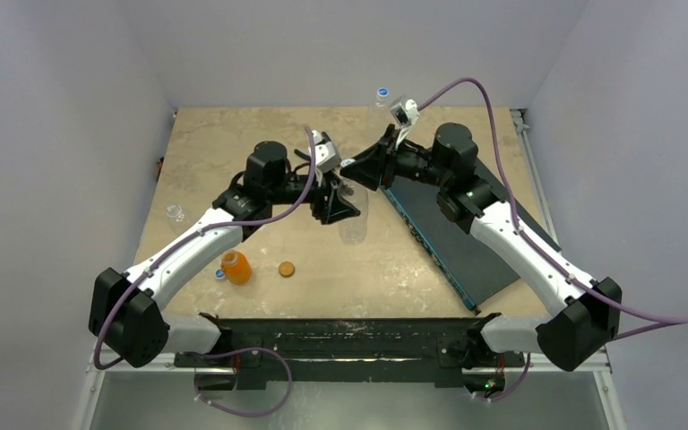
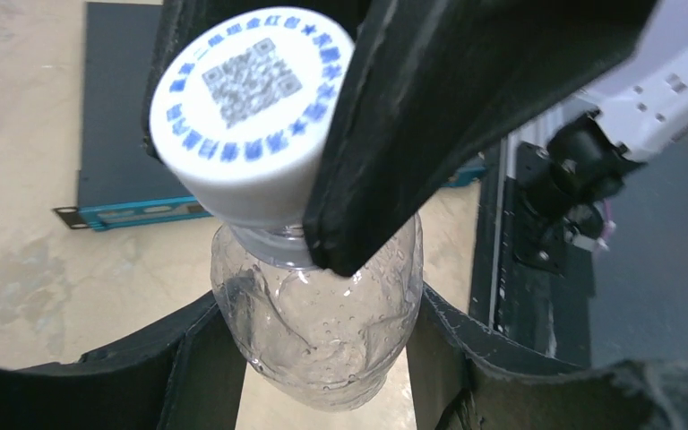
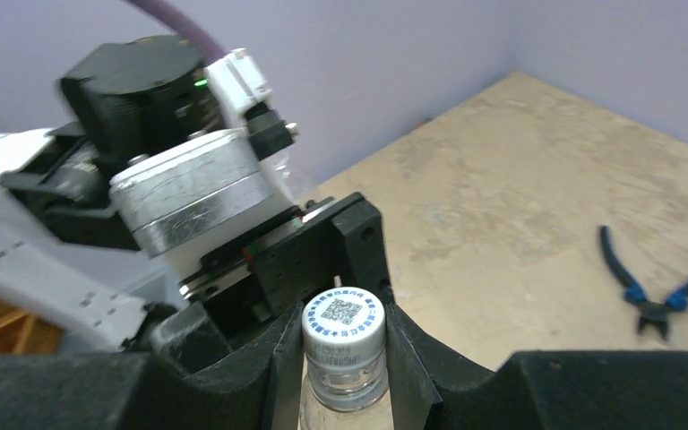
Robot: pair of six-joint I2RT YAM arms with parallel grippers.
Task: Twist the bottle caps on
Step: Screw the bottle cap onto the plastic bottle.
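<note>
Just beside the dark panel, at its left edge, over the bench, the clear bottle is gripped at its body by the left fingers. The right fingers are closed on the white cap sitting on its neck. I judge the bottle light and thin, easily dented. The small cap seems stiff, best pinched at its sides.

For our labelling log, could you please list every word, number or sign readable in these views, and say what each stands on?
Top of the white cap on the clear bottle: a QR code ringed by blue characters, too blurred to read.
Same cap's side wall, right wrist view: faint grey print, too small to read.
Blue edge of the dark panel: pale marks, unreadable.
No legible text anywhere.
</note>
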